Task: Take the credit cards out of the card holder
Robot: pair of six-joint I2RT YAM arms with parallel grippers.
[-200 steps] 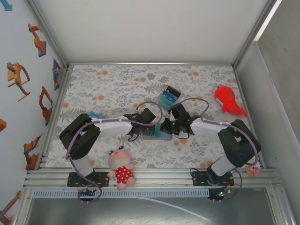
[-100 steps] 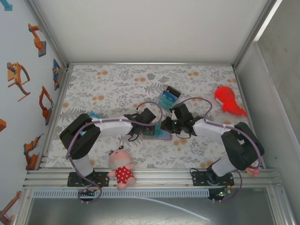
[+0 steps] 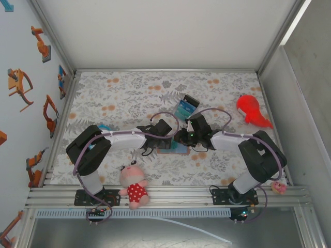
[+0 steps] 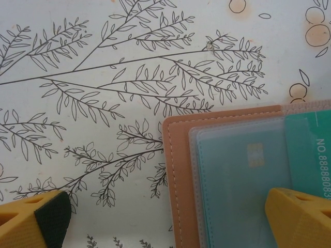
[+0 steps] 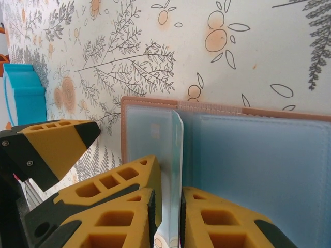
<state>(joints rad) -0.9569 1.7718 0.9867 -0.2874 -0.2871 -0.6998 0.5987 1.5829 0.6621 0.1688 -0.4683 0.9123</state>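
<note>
Right wrist view: my right fingers (image 5: 220,219) close on the upright teal card to take it out, while my spread left fingers (image 4: 302,219) steady the open card holder (image 5: 269,160) on the tabletop (image 5: 269,46).

The floral table (image 3: 129,88) carries the open card holder (image 3: 176,150) under the left gripper (image 3: 166,140) and right gripper (image 3: 182,138); a striped block (image 3: 185,107) just beyond them; a red toy (image 3: 251,111) well to their right.

Open card holder (image 4: 178,170) with pinkish-tan stitched border on leaf-printed tablecloth (image 4: 103,77), clear sleeves (image 4: 232,170) inside it, teal card (image 4: 310,150) at its right, left gripper (image 4: 165,222) spread wide, one yellow fingertip (image 4: 297,217) over its lower right, the other well to its left.
</note>
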